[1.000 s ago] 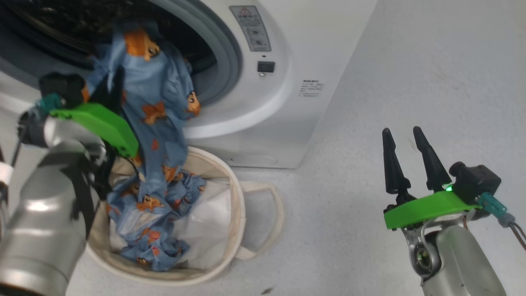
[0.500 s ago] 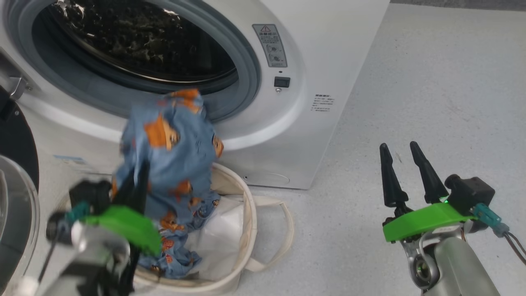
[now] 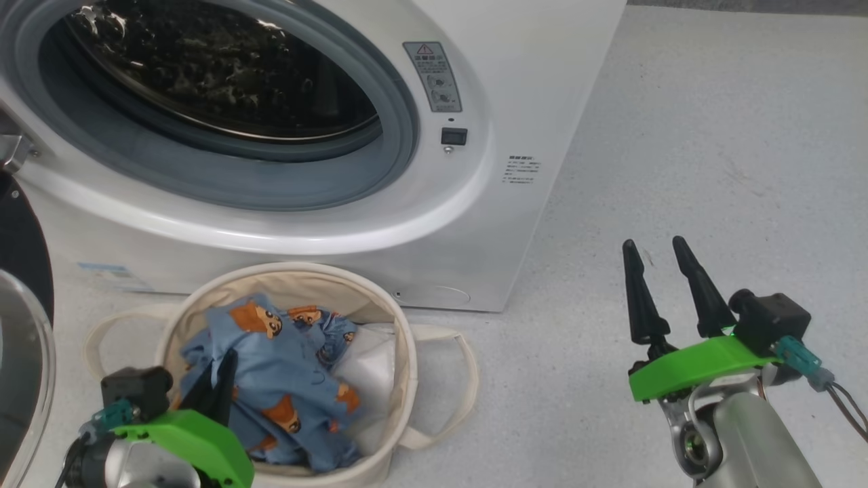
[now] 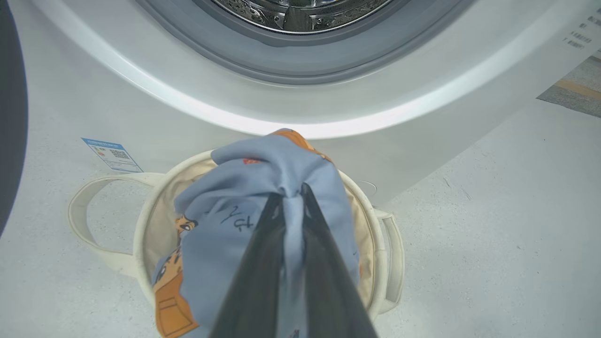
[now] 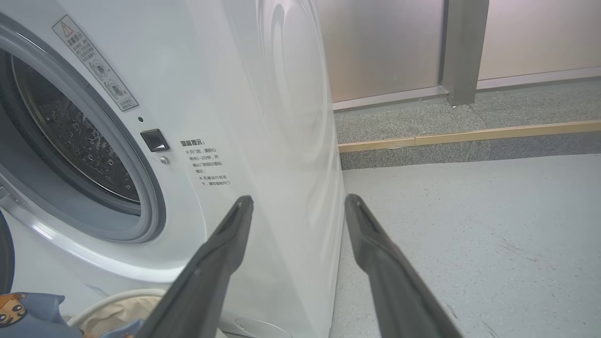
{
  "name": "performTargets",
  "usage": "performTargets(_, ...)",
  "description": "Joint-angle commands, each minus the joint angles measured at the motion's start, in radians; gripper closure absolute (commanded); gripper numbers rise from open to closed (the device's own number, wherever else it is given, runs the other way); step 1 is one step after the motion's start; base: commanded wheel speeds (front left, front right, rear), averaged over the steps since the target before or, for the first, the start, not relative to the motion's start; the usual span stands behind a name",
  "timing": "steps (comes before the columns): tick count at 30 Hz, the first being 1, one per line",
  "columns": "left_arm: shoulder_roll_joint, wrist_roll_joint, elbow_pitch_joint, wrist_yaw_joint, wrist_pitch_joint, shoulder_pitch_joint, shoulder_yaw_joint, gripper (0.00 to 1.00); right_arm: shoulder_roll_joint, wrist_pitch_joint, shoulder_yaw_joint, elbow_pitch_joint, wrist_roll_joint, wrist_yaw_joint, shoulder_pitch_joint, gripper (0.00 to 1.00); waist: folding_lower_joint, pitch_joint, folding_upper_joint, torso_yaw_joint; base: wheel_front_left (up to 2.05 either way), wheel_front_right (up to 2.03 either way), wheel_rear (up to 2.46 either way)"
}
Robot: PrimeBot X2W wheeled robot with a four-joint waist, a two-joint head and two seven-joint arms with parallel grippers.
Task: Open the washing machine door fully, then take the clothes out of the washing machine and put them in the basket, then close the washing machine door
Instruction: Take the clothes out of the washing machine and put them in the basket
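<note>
Items counted: one washing machine (image 3: 542, 102), one washing machine door (image 3: 24, 257), one basket (image 3: 400, 339) with two loop handles, one bundle of bear-printed clothes (image 3: 285, 366), and two hands. The basket is set on the floor (image 3: 678, 135) just in front of the washing machine, below its open mouth. The clothes are piled inside it, over a plain white sheet (image 3: 369, 359). The door is swung open on the robot's left of the washing machine, with its black rim and glass cut off by the edge of the head view.

The grip is made plain in the left wrist view. There a fold of the blue fabric is pinched between the closed fingers of the left hand (image 4: 291, 192), and the cloth is bunched above the basket rim, before the washing machine's white front. A blue sticker (image 4: 111, 154) on that front is also clearer there. The right wrist view adds the washing machine's side panel and a gold strip (image 5: 469, 134) in the floor beyond it.

The right hand (image 3: 652, 244) is held open off the washing machine's right front corner, with nothing between its fingers, well apart from the clothes.
</note>
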Motion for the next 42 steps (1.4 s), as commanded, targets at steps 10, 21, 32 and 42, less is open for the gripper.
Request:
performTargets(10, -0.065, -0.019, 0.305, -0.136, -0.128, -0.174, 0.029, 1.00, 0.004, -0.012, 0.024, -0.035, -0.015, 0.000, -0.017, 0.00, 0.0000, 0.032, 0.0000, -0.028, 0.00, 0.00, 0.00)
performTargets(21, -0.207, -0.048, 0.884, -0.353, -0.184, -0.446, -0.015, 1.00, 0.003, -0.012, 0.018, -0.085, -0.044, 0.000, -0.070, 0.00, 0.0000, 0.187, 0.0000, -0.068, 0.00, 0.00, 0.00)
performTargets(32, -0.227, -0.126, 1.129, -0.388, -0.136, -0.598, 0.022, 1.00, 0.000, -0.012, -0.017, -0.159, -0.055, 0.000, -0.120, 0.00, 0.0000, 0.359, 0.0000, -0.116, 0.00, 0.00, 0.00)
performTargets(42, -0.248, -0.111, 1.149, -0.387, -0.185, -0.594, -0.004, 0.00, 0.001, -0.012, -0.018, -0.154, -0.057, 0.000, -0.123, 0.00, 0.0000, 0.337, 0.0000, -0.083, 0.00, 0.00, 0.00)
